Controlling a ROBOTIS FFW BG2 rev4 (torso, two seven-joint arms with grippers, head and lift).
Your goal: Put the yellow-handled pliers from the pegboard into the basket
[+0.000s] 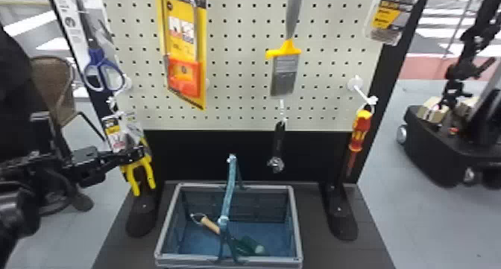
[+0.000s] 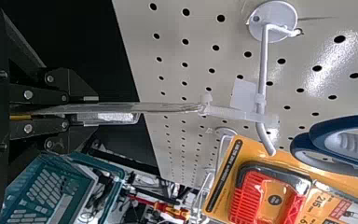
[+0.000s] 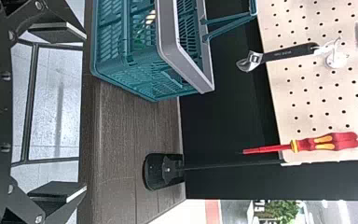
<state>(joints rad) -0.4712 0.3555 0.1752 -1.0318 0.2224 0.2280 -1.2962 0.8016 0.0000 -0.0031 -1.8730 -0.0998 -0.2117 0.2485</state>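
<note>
Yellow-handled pliers between left fingers — clamped on them, seemingly — handles below; right fingers apart.

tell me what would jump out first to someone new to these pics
Probably the bright yellow-handled pliers at the pegboard's lower left, gripped by the left tool. Next, the yellow-and-red package hanging higher on the board's left half, and the red-and-yellow screwdriver hanging at its right edge. Below stands the open basket.
</note>
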